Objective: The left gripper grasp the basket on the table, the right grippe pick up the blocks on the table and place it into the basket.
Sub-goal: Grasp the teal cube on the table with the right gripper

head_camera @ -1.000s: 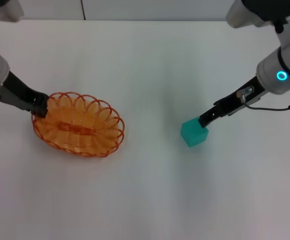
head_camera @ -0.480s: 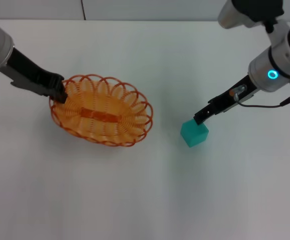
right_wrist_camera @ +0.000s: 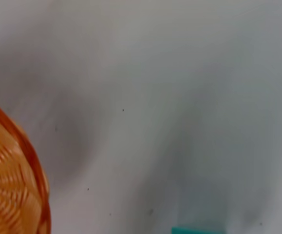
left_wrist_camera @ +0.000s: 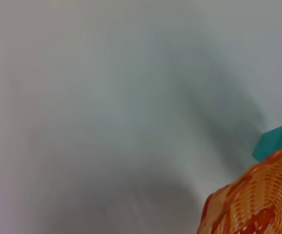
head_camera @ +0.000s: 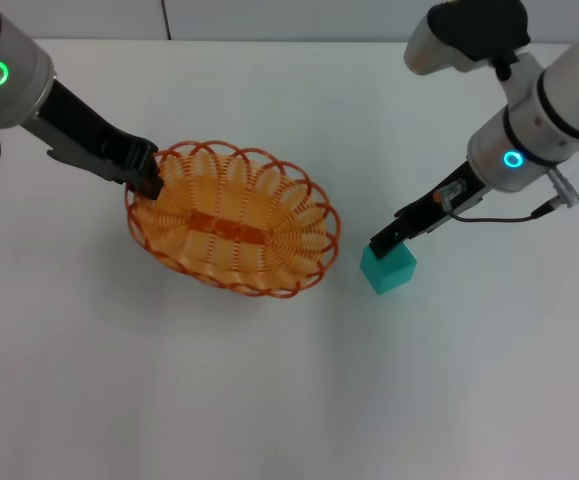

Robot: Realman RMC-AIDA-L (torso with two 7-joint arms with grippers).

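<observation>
The right pincer [head_camera: 384, 240] sits at the upper left edge of the teal block [head_camera: 388, 268], its tip touching or just above the block's top; whether its jaws are open or closed cannot be told. The block rests on the white worktop [head_camera: 449, 380], just right of the orange basket [head_camera: 231, 232]. The left pincer [head_camera: 145, 180] is closed on the basket's scalloped rim at the far-left end. In the left wrist view, the block [left_wrist_camera: 274, 142] shows just beyond the basket's rim [left_wrist_camera: 250, 200].
</observation>
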